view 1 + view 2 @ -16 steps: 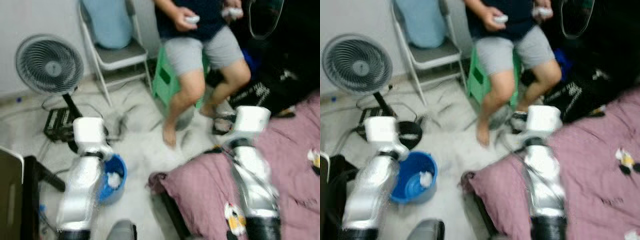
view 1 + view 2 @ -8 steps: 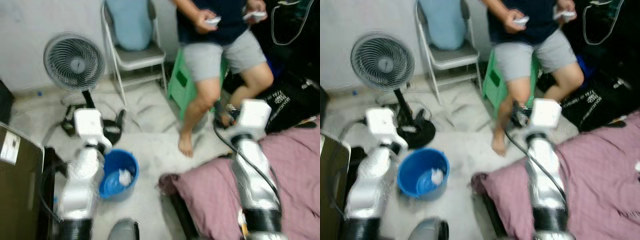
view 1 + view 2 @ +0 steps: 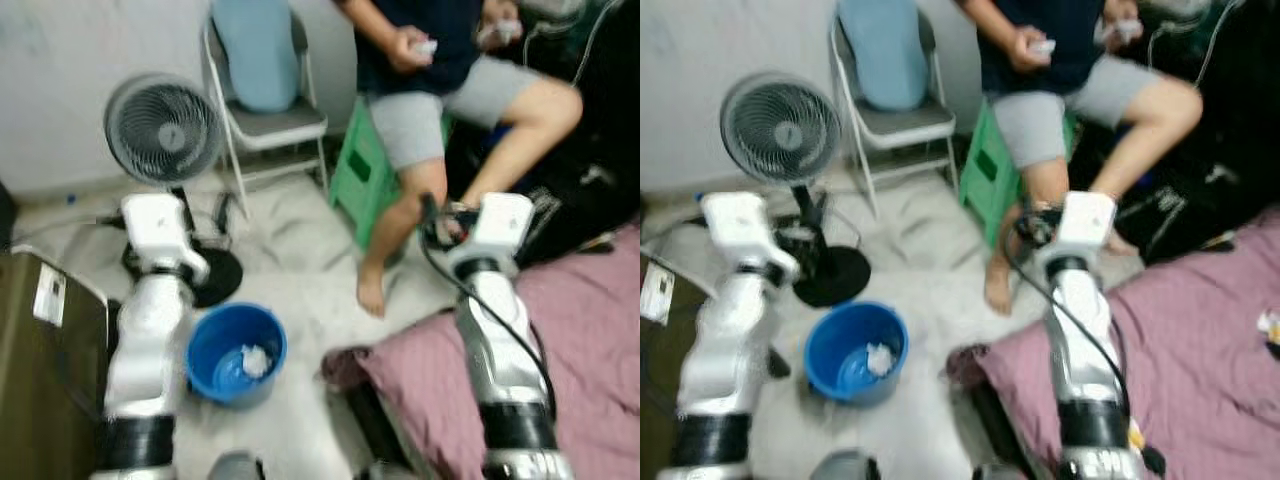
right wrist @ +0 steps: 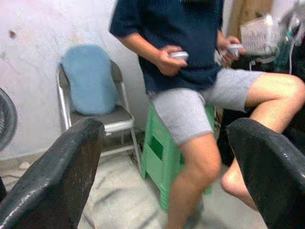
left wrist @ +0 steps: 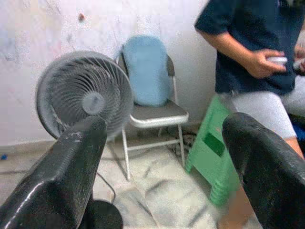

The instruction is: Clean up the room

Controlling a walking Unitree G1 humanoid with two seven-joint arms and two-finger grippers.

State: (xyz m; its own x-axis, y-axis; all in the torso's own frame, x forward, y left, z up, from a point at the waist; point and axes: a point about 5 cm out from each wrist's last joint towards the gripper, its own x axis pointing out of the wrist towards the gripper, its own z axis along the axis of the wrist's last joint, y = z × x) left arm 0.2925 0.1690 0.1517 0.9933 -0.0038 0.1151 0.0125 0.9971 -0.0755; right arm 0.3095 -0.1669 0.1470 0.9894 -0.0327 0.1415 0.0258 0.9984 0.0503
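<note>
Though blurred, round blue plastic bucket [image 3: 236, 352] holds crumpled white.

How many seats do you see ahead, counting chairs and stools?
2. A grey folding chair with a blue cushion stands against the wall beside the fan. A green stool stands right of it, with a person sitting on it. Others may be hidden outside the frame.

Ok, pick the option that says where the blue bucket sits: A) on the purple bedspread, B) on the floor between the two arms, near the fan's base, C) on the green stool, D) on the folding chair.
B: the blue bucket stands on the floor in front of the fan's black base, with the left arm on one side and the right arm on the other.
</note>
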